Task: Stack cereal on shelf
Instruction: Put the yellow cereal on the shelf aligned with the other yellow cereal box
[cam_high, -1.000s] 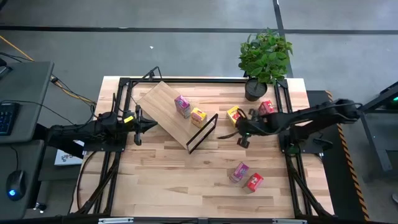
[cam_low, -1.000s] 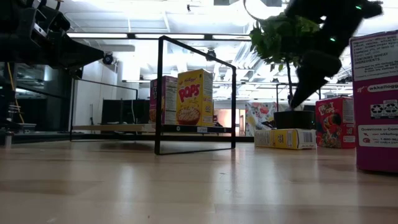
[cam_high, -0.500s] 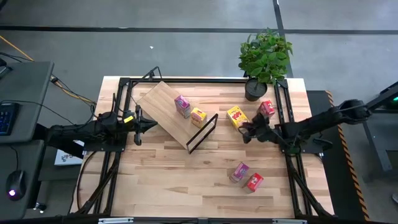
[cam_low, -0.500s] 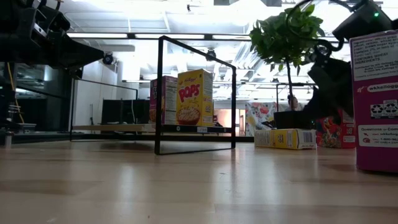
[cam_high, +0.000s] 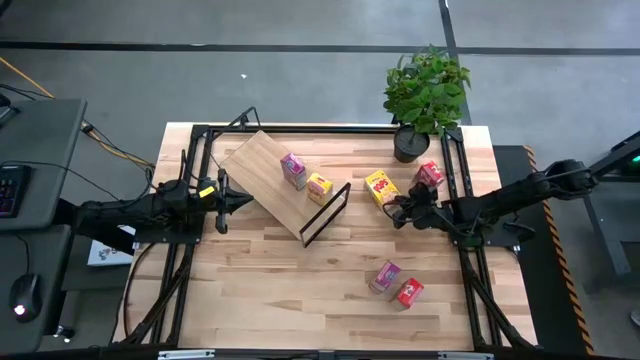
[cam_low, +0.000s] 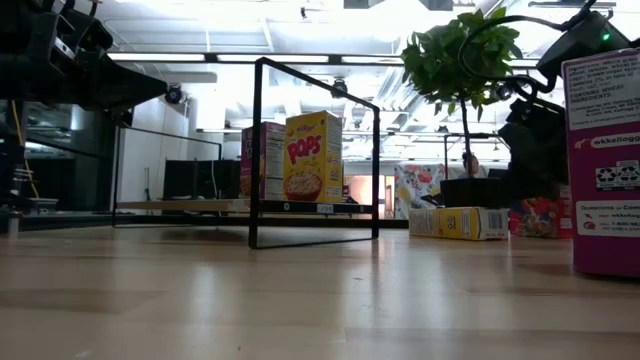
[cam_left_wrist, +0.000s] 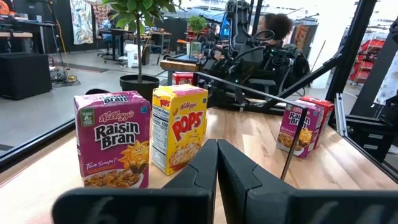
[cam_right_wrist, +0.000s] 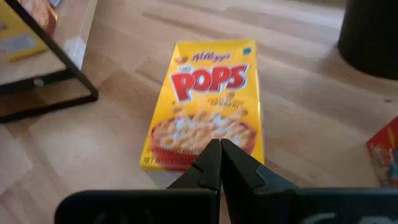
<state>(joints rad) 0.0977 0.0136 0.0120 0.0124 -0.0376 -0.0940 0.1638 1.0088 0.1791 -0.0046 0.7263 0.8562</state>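
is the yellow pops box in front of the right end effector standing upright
No, the yellow Pops box lies flat on the tabletop, front face up, just ahead of the shut right end effector.

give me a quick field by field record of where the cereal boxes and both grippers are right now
on shelf: Raisin Bran box and yellow Pops box, upright
flat on table: second Pops box
near plant: red box
front right: purple box, other red box
right gripper: shut, empty, beside the flat Pops box
left gripper: shut, waiting at shelf's left edge
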